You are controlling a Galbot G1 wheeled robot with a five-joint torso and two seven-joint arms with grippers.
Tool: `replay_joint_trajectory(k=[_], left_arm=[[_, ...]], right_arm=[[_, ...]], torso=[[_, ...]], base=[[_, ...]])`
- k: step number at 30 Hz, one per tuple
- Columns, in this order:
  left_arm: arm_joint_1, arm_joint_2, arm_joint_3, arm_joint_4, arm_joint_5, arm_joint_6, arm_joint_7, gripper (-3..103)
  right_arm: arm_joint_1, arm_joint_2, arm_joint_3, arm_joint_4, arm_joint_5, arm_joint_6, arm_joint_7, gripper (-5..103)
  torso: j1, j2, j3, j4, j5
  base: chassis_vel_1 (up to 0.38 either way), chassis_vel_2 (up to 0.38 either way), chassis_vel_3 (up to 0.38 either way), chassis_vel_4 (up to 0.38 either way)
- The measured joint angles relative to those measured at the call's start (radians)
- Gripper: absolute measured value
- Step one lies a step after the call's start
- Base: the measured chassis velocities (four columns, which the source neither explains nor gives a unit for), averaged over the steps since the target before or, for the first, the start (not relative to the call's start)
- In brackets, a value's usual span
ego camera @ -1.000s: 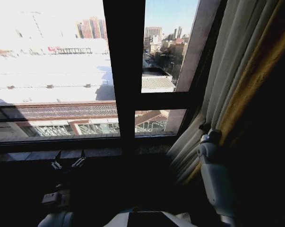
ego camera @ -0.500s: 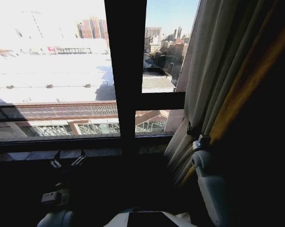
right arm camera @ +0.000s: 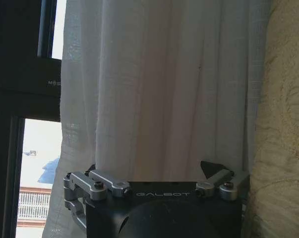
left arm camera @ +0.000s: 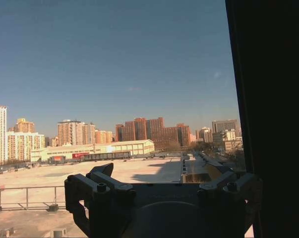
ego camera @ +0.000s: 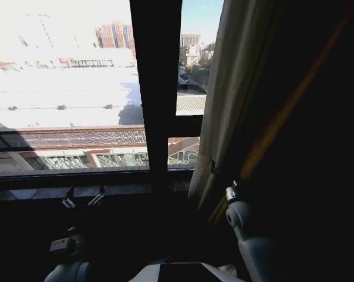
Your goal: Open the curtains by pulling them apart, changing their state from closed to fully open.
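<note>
- My right gripper [ego camera: 219, 174] is up at the inner edge of the sheer white curtain [ego camera: 223, 106], on the right side of the window. In my right wrist view the pleated fabric hangs straight across the gripper [right arm camera: 156, 173], its linkage arms spread wide with the cloth behind them. The fingers are not clenched on the cloth; they are open.
- Judging by the task, I am placed at that edge because it is the part that must be dragged to the side.
- The curtain covers the right part of the window, its edge reaching toward the dark window frame [ego camera: 157, 88] post in the middle. Beside it hangs a heavier yellowish drape [right arm camera: 283, 124], just next to the sheer panel.
- My left gripper [ego camera: 83, 202] rests low by the window sill [ego camera: 47, 191], well apart from any fabric. From its wrist camera the fingers [left arm camera: 89, 191] stand released, holding nothing, aimed out at sky and city buildings [left arm camera: 144, 130]. It looks parked.
- The glass left of the post is bare; I judge the right side not yet fully open.
</note>
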Motion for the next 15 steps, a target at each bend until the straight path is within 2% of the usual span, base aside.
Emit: replay_joint_trajectory(k=[9,15], left_arm=[[0.004,0.0,-0.001,-0.003,-0.001,-0.001,0.0,100],[0.008,0.0,-0.005,-0.003,-0.002,-0.005,0.0,100]], right_arm=[[-0.012,0.007,-0.017,0.007,-0.005,0.007,0.0,100],[-0.012,0.014,-0.025,0.006,-0.006,0.01,0.0,100]], torso=[[0.0,0.0,0.0,-0.0001,0.0001],[0.0,0.0,0.0,0.0,0.0002]], base=[[0.044,0.038,-0.038,-0.038],[0.178,0.172,-0.166,-0.183]])
